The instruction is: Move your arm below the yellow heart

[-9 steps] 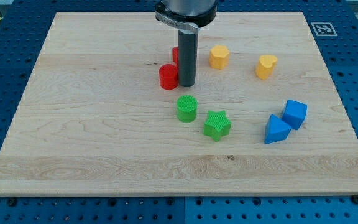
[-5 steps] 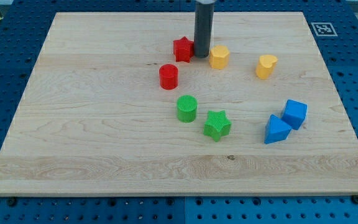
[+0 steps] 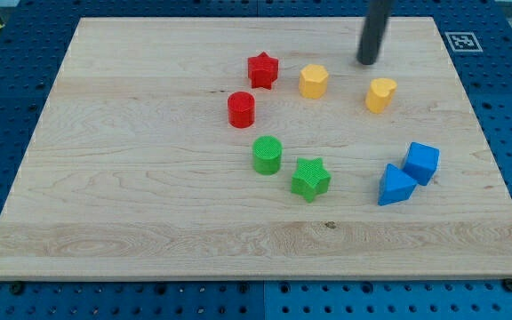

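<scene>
Near the view's top, tip: our rod's tip rests on the wooden board, just above the yellow heart, slightly to the view's left, apart from it.
Rod: upper part cut off by the frame.
Grip: none; our tip holds nothing.
Yellow heart: upper right of the board, right of the yellow hexagon.
Hard to read: the blue blocks touch or nearly touch; we cannot tell which.

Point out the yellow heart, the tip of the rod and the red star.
yellow heart point(image 3: 380, 94): camera view, middle of its top face.
my tip point(image 3: 366, 62): camera view, very end of the rod, above the heart toward the view's top.
red star point(image 3: 262, 69): camera view, centre of its top.
</scene>
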Controlling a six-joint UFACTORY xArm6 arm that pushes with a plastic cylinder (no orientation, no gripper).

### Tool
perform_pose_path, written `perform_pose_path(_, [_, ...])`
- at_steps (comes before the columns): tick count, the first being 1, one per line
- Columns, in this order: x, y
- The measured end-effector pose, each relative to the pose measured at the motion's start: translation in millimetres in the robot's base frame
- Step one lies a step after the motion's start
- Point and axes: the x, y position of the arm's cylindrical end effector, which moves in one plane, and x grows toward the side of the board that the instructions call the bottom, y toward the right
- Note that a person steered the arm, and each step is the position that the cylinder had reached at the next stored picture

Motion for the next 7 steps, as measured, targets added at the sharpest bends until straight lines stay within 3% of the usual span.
perform_pose_path(2, [62, 81])
perform_pose_path(4, [133, 53])
perform_pose_path(7, [127, 31])
